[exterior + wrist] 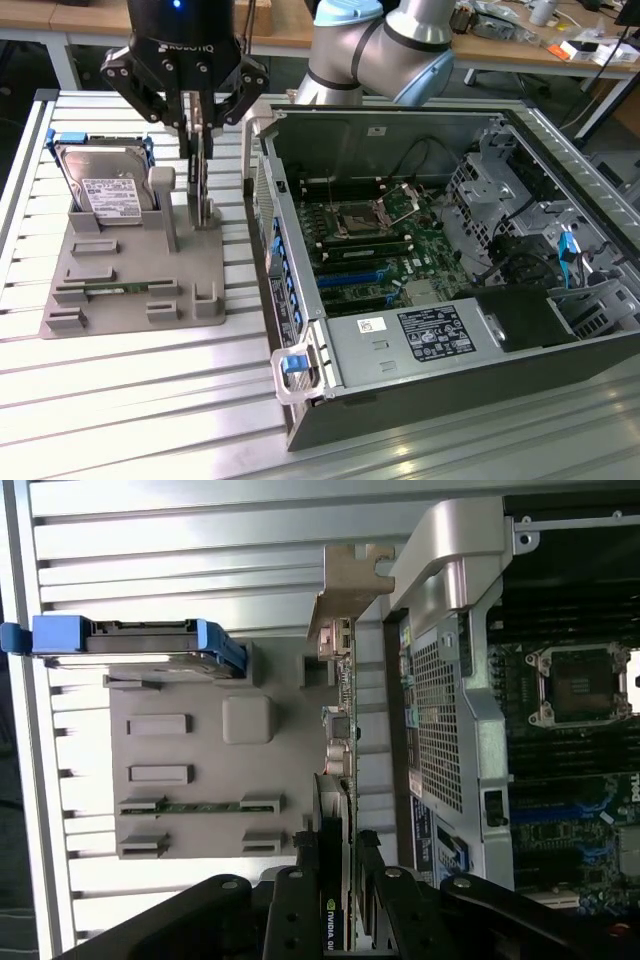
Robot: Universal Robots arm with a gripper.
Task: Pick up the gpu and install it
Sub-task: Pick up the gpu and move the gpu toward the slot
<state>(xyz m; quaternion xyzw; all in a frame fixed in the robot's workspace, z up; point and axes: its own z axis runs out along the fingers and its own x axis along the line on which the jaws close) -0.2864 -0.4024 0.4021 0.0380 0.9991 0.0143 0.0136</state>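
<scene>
- End effector (197, 150) clamped on gpu (204, 195), upper left of exterior view.
- Gpu stands on edge in grey fixture (130, 290), so its flat faces can be pinched.
- Open case (420, 230) sits just beside, to the right.

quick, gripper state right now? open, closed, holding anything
gripper: closed on the gpu, gripping its top edge; the card stands upright in the gray holder.
</scene>
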